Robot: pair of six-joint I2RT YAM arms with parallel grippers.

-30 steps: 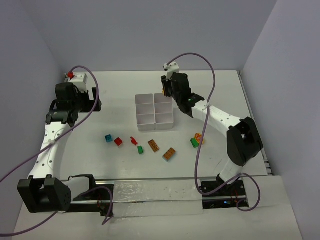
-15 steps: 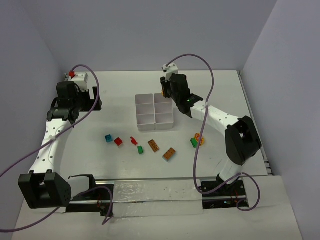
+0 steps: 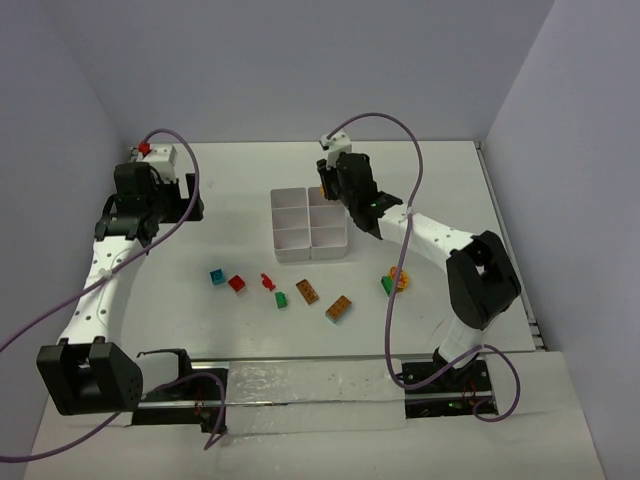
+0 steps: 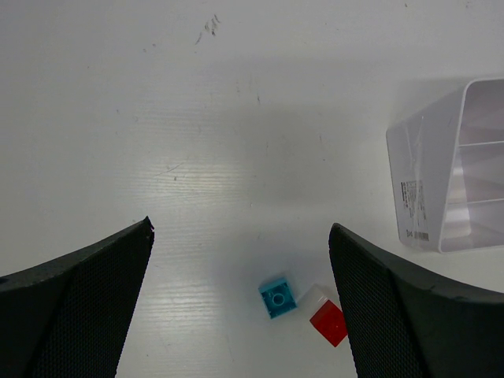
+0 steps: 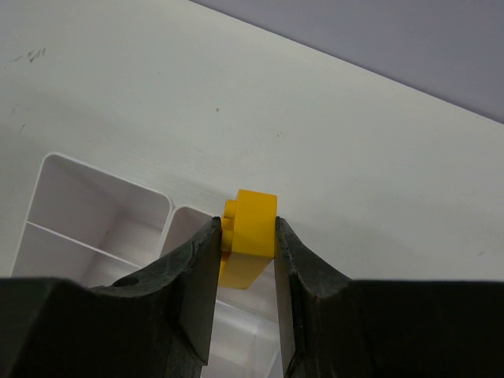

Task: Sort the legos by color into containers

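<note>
teal brick (image 4: 278, 298), red brick (image 4: 327, 324), tray corner (image 4: 429, 181)

bright, even light from above; soft shadows on the table (image 3: 180, 300); wrist-view foregrounds slightly blurred.

Nine legos (image 3: 307, 291) and one tray (image 3: 295, 254) of six compartments.

The left arm (image 3: 92, 290) and right arm (image 3: 430, 230) are white, with black joints and purple cables (image 3: 380, 114); the left gripper (image 4: 240, 227) is black.
</note>
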